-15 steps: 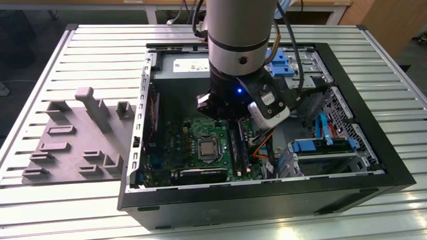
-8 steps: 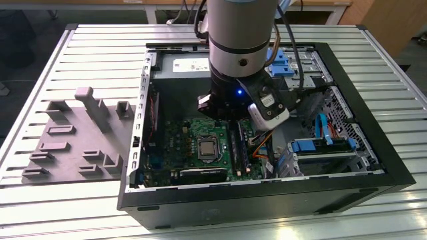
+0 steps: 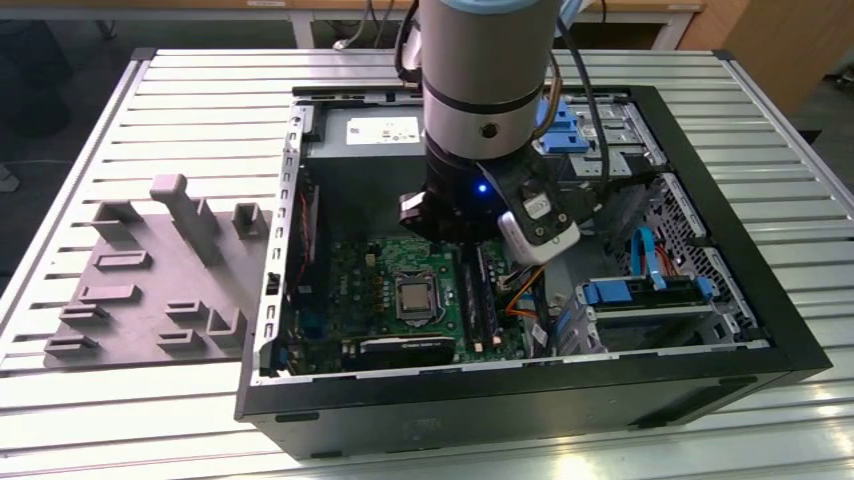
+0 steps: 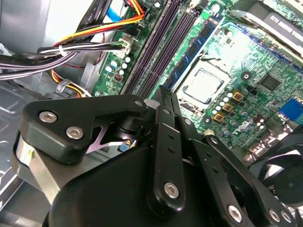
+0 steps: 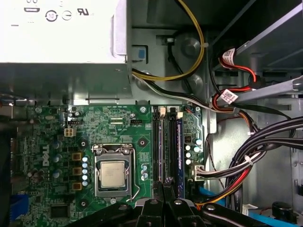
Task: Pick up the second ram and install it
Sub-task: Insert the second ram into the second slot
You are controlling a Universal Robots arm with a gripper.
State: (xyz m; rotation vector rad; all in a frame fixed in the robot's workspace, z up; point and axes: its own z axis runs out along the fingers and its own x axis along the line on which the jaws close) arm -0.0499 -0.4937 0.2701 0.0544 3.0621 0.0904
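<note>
The arm (image 3: 481, 120) reaches down into the open computer case (image 3: 534, 395), over the motherboard's memory slots (image 3: 481, 295). In both wrist views my gripper (image 5: 164, 185) (image 4: 163, 92) hovers just above the long black slots (image 5: 160, 146) (image 4: 156, 52), its thin black fingers pressed together. One blue-green memory stick (image 5: 179, 151) (image 4: 194, 52) stands in the outer slot, beside the gripper. The second ram shows nearer the processor; I cannot tell whether it sits between the fingers.
The processor socket (image 5: 112, 174) lies beside the slots. The power supply (image 5: 57, 33) and cable bundles (image 5: 255, 161) crowd the case walls, with blue drive bays (image 3: 627, 295) on the exterior view's right. A grey fixture (image 3: 147, 290) with blocks and posts stands outside the case.
</note>
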